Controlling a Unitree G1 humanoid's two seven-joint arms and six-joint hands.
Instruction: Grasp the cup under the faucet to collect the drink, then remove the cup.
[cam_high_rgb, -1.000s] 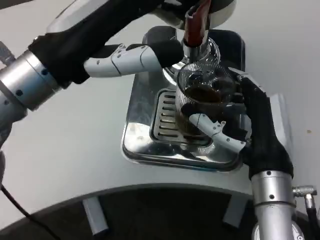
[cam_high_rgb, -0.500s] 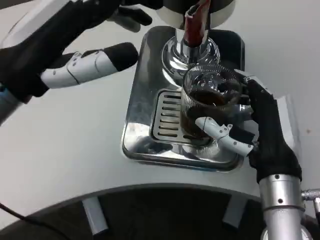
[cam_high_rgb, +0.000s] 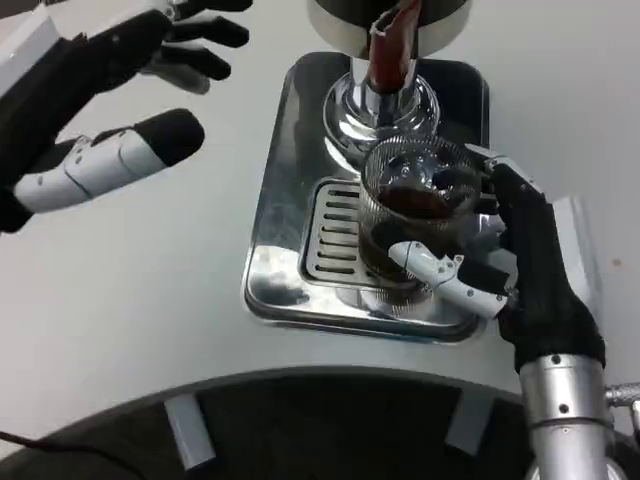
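Note:
A ribbed clear glass cup (cam_high_rgb: 412, 215) holding dark drink stands over the slotted grate of the chrome drip tray (cam_high_rgb: 290, 275). The faucet (cam_high_rgb: 388, 48), with its dark red lever, is just above and behind the cup. My right hand (cam_high_rgb: 505, 265) grips the cup from the right, with a white finger wrapped across its lower front. My left hand (cam_high_rgb: 120, 95) hovers open at the upper left, well away from the machine, fingers spread.
The dispenser's chrome base (cam_high_rgb: 385, 105) rises behind the cup. The white shell of my right hand is by the tray's right side. The table's curved front edge (cam_high_rgb: 300, 385) runs below the tray. White tabletop spreads to the left.
My left hand has pulled back from the faucet lever to the upper left. The cup, held by my right hand, has shifted slightly forward and right.

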